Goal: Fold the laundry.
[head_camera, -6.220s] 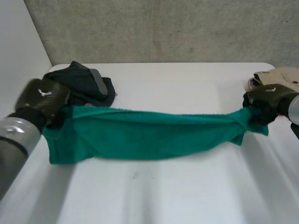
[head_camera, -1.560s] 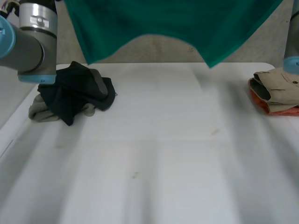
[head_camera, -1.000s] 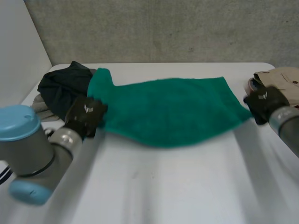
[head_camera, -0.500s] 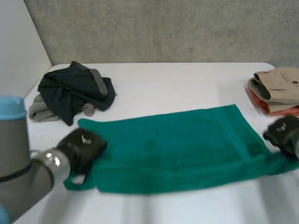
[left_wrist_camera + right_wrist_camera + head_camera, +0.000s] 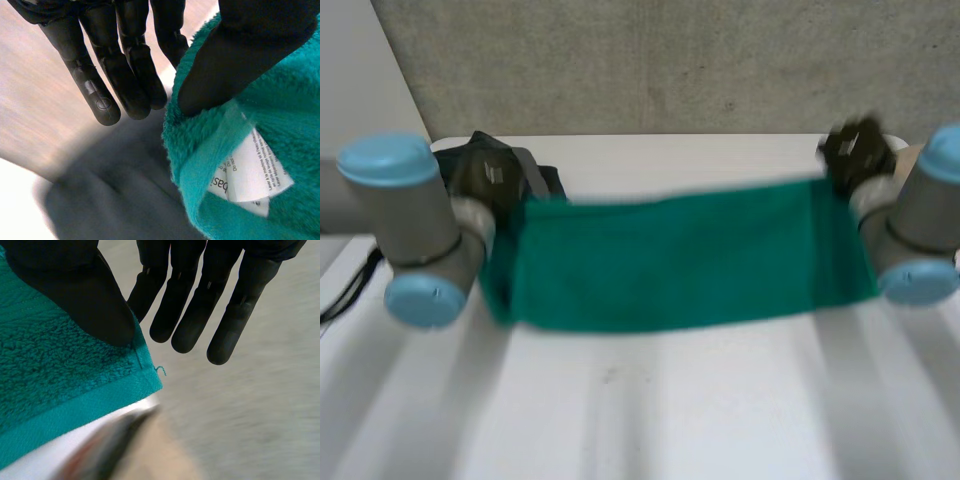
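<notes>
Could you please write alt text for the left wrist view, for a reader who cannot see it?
The robot's left hand pinches a corner of a green towel under its thumb, with its other fingers straight beside the cloth. A white care label with printed text shows inside the towel's folded hem, and a dark garment lies beneath the hand.

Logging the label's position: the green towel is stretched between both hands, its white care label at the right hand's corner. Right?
No. The white care label is at the left hand's corner, as the left wrist view shows; the green towel is stretched between it and the right hand.
</notes>
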